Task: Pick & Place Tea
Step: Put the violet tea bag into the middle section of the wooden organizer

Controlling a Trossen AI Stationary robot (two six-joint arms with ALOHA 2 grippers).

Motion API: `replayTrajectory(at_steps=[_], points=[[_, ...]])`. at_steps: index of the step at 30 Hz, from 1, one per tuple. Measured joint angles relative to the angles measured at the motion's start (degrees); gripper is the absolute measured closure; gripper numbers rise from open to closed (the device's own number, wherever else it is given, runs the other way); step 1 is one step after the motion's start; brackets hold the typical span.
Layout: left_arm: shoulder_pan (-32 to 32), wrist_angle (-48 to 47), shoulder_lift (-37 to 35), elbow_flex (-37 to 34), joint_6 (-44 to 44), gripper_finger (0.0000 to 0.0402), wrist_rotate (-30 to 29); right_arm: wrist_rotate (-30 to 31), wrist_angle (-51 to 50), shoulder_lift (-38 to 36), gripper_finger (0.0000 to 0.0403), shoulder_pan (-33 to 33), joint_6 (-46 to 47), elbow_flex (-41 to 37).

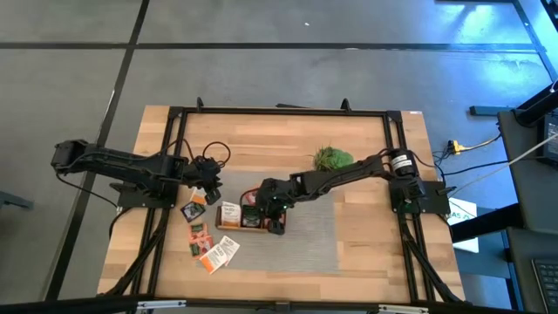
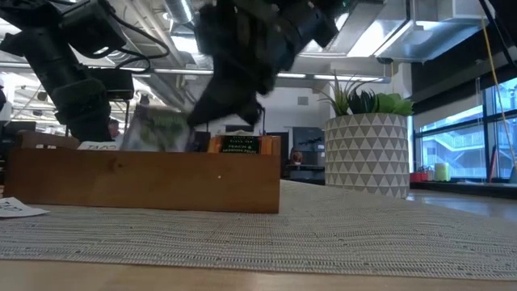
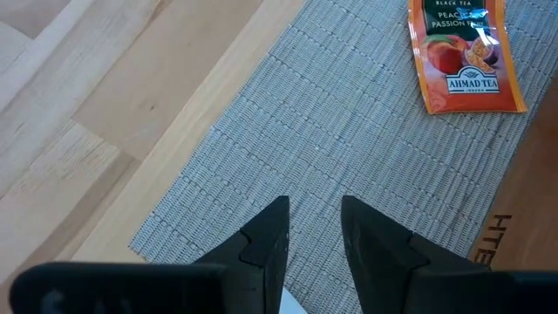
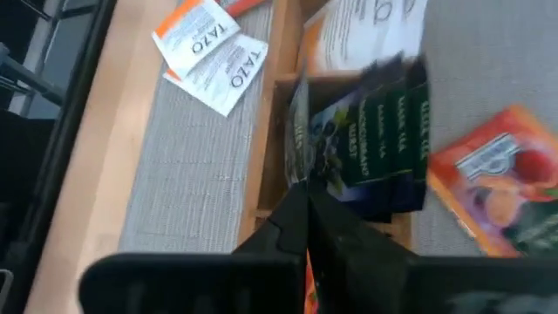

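The right gripper [image 1: 276, 220] sits pinched shut over the wooden tray [image 1: 253, 226], holding nothing I can make out. Dark sachets [image 4: 375, 144] already stand inside the tray. Several more sachets [image 1: 209, 246] lie beside the tray (plenty left), where the left gripper [image 1: 209, 188] hovers part-open.

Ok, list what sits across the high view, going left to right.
Left gripper → loose tea sachets on the mat → wooden tray → right gripper over the tray's end → potted plant.
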Motion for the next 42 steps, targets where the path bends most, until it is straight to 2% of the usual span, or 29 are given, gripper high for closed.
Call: replayTrajectory(at_steps=[5,10,15,30,35,42], points=[[0.0,0.0,0.0,0.0,0.0,0.0299,0.1,0.1,-5.1,-0.2,0.0399,-0.1,0.0,3.5],[-0.1,0.0,0.0,0.0,-0.2,0.0298,0.1,0.4,-6.5,-0.2,0.0400,0.0,1.5,3.8],[-0.1,0.0,0.0,0.0,-0.2,0.0301,0.2,3.8,-7.6,-0.1,0.0401,0.0,2.3,3.8],[-0.1,0.0,0.0,0.0,-0.2,0.0302,0.1,3.5,-6.6,1.3,0.0402,0.0,1.3,3.8],[-0.1,0.1,0.0,0.0,-0.1,0.0302,0.0,0.8,-5.4,2.3,0.0401,0.0,1.3,3.9],[-0.1,0.0,0.0,0.0,-0.1,0.0302,0.0,0.5,-3.4,3.1,0.0399,0.0,-0.3,3.8]])
